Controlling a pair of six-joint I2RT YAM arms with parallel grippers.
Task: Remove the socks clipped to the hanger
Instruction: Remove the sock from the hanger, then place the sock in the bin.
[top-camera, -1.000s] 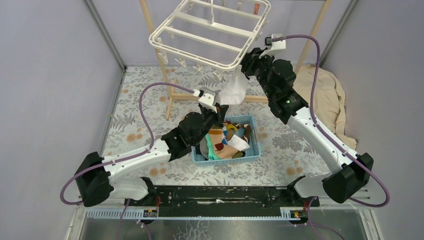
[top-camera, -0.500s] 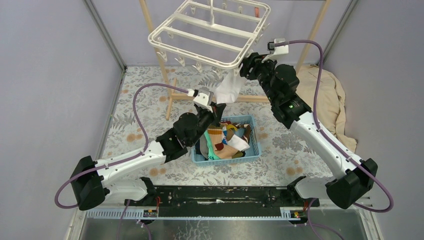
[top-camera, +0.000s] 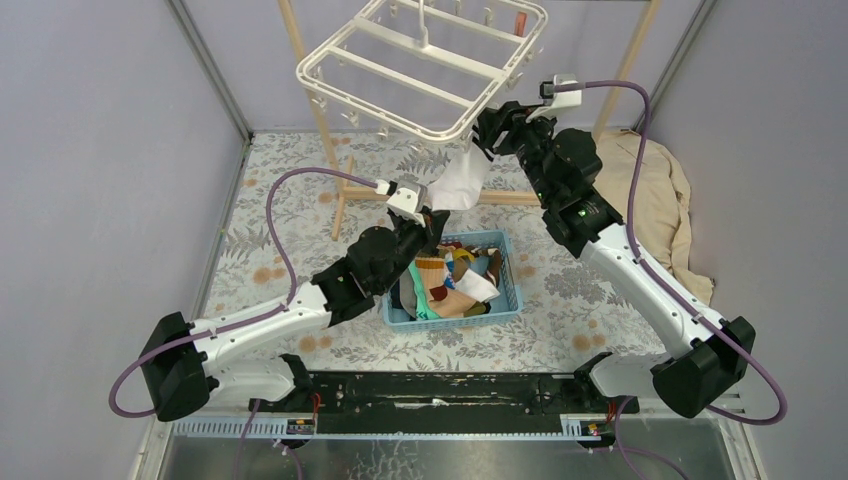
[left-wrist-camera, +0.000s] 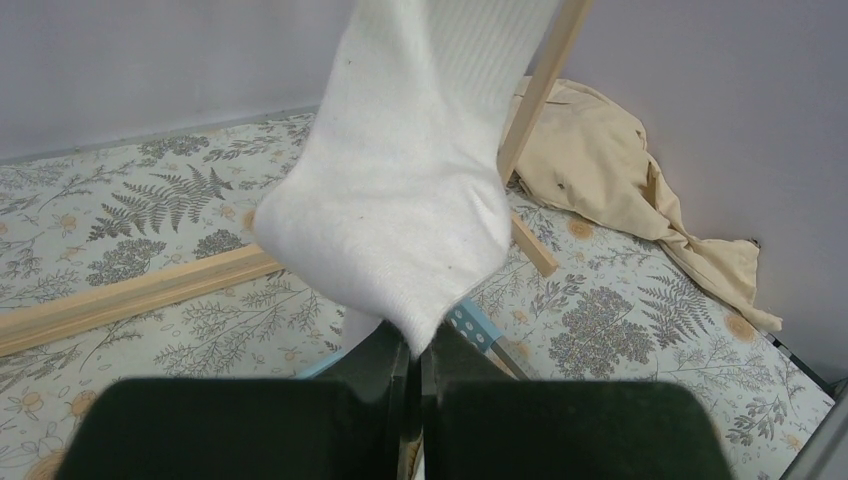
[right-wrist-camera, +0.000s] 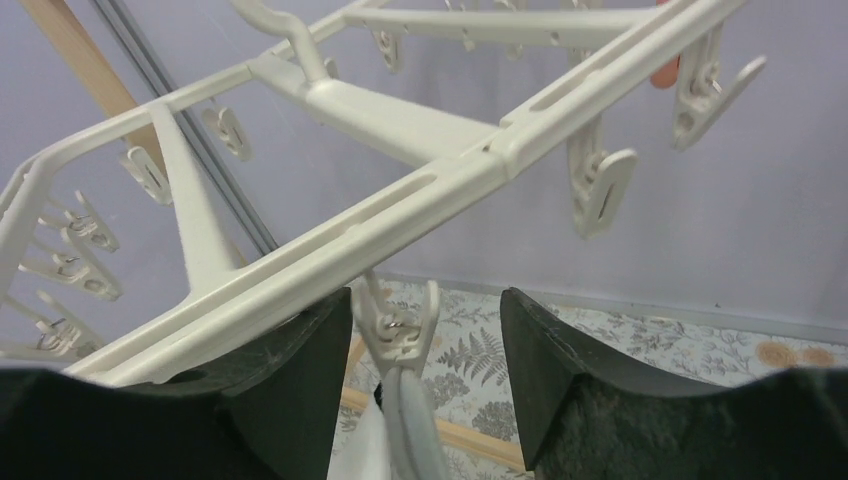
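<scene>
The white hanger hangs tilted at the top; its frame also shows in the right wrist view. One white sock hangs from a clip on its near right edge. My left gripper is shut on the toe of that sock. My right gripper is open, one finger on each side of the clip, just under the frame edge. Several socks in mixed colours lie in the blue basket.
A tall wooden rack of pale poles stands behind, its base bar on the fern-patterned floor. A large beige cloth lies at the right. Several empty clips dangle from the hanger.
My right gripper has stayed at the clip holding the white sock. My left arm shifted slightly left with the sock's toe. The hanger tilted a little.
</scene>
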